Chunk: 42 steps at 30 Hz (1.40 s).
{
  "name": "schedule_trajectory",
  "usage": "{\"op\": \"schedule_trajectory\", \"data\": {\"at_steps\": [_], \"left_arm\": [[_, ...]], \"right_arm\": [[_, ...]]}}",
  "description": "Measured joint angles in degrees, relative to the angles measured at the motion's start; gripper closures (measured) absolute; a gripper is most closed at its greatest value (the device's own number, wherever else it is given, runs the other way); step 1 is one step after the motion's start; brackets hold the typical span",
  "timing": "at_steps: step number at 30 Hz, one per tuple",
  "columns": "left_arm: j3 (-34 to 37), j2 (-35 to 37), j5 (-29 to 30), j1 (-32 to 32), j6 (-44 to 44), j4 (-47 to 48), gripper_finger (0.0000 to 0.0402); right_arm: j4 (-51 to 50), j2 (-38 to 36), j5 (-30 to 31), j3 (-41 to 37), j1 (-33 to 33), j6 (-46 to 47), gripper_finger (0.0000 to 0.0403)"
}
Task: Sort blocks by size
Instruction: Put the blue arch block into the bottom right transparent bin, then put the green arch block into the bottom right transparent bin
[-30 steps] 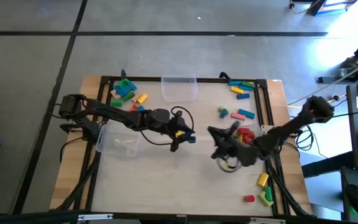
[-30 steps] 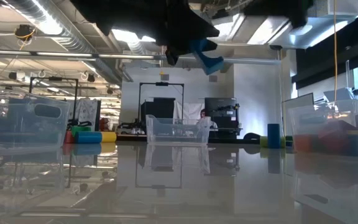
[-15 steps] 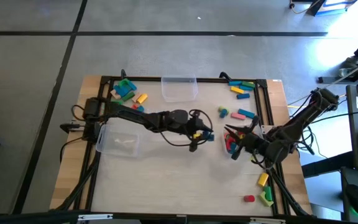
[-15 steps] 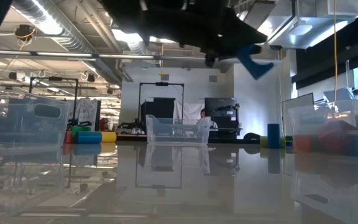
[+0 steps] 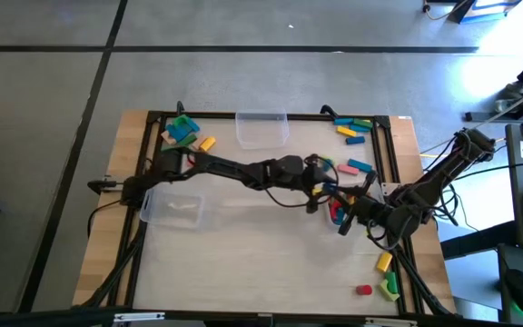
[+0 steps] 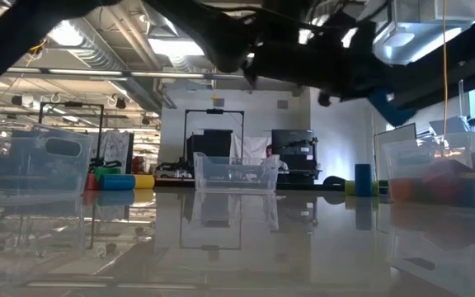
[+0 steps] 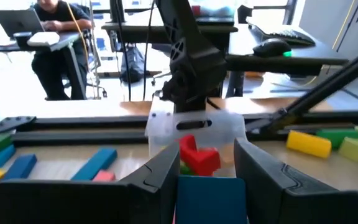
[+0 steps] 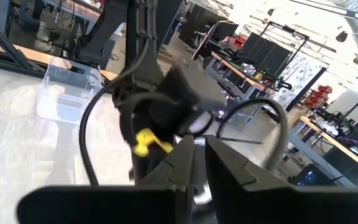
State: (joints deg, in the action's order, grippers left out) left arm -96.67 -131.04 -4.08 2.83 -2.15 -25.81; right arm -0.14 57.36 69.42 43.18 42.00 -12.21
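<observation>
The left gripper [image 5: 320, 193] is clamped on a blue block [image 7: 210, 198] and reaches far across the table to its right side, just short of the clear bin [image 7: 194, 127] that already holds red blocks [image 7: 199, 157]. The bin lies straight ahead of the held block, so the release seems to turn on carrying it a little farther right until it hangs over the rim. The right gripper [image 5: 341, 218], fingers together and empty, waits high above that bin. Only the left wrist view shows the block between the fingers and the bin's mouth in line; the overhead view shows the arms crowding together there; the low view shows the block [image 6: 391, 110] raised well above the table.
</observation>
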Motion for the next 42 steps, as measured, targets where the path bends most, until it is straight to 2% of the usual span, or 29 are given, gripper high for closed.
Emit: {"op": "schedule_trajectory", "data": {"at_steps": [9,12,20,25,31,36,39,42], "left_arm": [[-10.8,-8.6,0.0,0.7,0.2,0.0,0.0274],[-11.4,-9.5,0.0,0.7,-0.5,-0.4,0.0267],[-11.5,-9.5,0.5,0.7,-1.0,-0.4,0.021],[-11.5,-9.2,0.5,0.5,-0.9,1.6,0.0187],[-11.5,-3.8,0.5,0.6,-0.9,13.2,0.0183],[-11.5,1.9,1.0,0.7,-5.8,29.1,0.0183],[-11.4,5.1,4.3,0.7,-8.0,37.2,0.0183],[-11.5,8.8,10.8,0.6,-11.1,48.4,0.0183]], "right_arm": [[-0.3,0.0,0.0,0.0,0.0,0.0,0.0363],[-0.4,0.0,0.0,0.0,0.0,0.2,0.0363],[-0.7,0.0,0.0,0.0,0.0,0.3,0.0363],[-0.9,0.0,0.0,0.0,0.0,0.3,0.0363],[-1.0,0.0,-0.3,0.0,0.0,1.8,0.0363],[-0.7,0.0,-3.1,0.0,0.0,2.8,0.0363],[-0.6,0.0,-3.0,0.0,0.0,3.0,0.0363],[-0.6,0.0,-3.0,0.0,0.0,3.2,0.0363]]}}
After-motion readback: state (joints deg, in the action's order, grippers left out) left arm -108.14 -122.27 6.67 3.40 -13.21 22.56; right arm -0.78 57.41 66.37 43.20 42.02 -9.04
